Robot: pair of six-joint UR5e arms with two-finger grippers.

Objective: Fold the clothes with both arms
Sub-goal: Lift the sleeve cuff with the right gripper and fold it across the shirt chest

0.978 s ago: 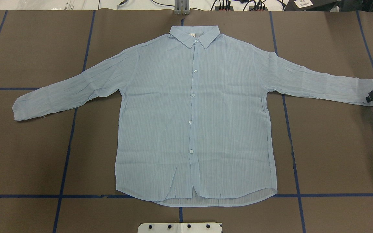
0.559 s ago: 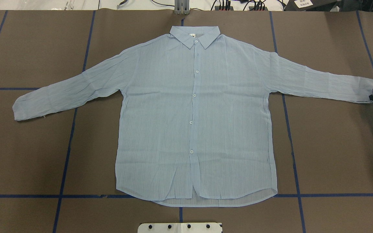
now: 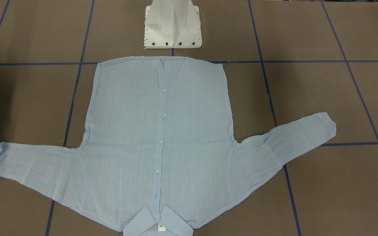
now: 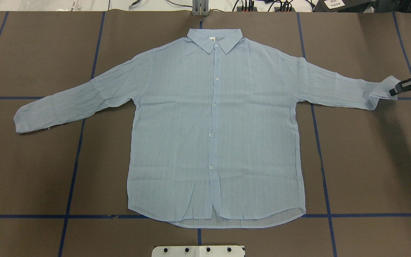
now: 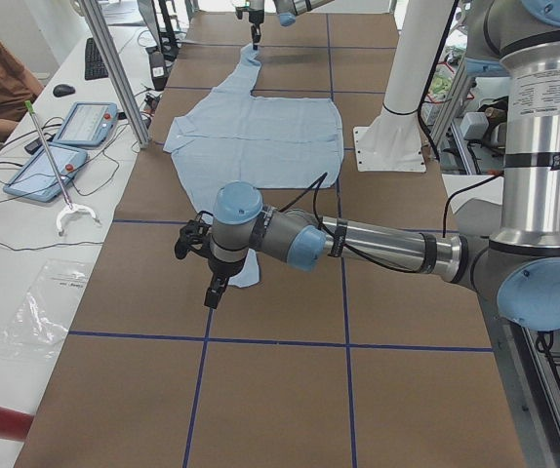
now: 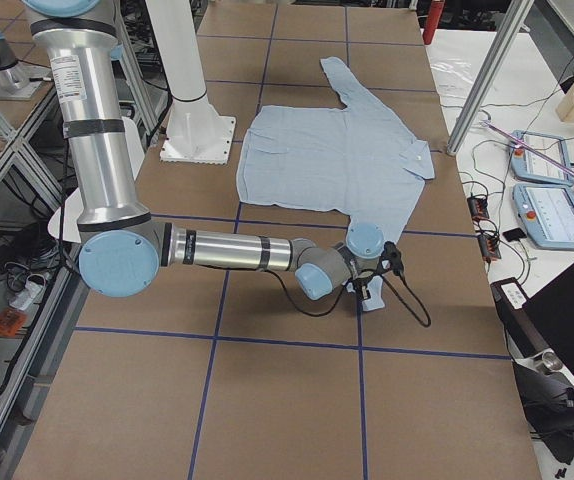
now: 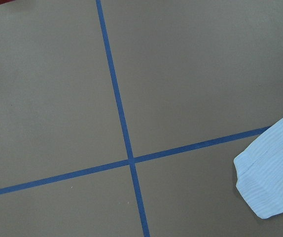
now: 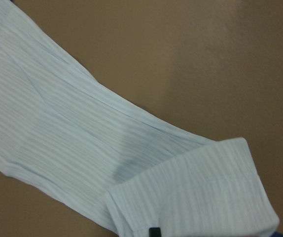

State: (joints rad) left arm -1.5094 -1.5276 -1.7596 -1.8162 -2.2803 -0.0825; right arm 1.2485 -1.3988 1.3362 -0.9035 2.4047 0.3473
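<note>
Overhead exterior: we log the shirt flat, buttons up, mid-table, with the right gripper pinched shut on the right cuff, which has just risen off the table and curled inward, so we judge the sleeve fold begun. Exterior left: the left gripper hangs over the left cuff, and we cannot tell how far it is open. Right wrist-mounted: the right cuff doubles back over its own sleeve.

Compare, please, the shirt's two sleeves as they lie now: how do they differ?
The right sleeve has its cuff raised and curled over, pinched by the right end effector; the left sleeve lies flat on the table, with nothing gripping it. The right sleeve runs nearly straight out sideways; the left sleeve slants towards the base. Both are pale blue, striped and wrinkled.
</note>
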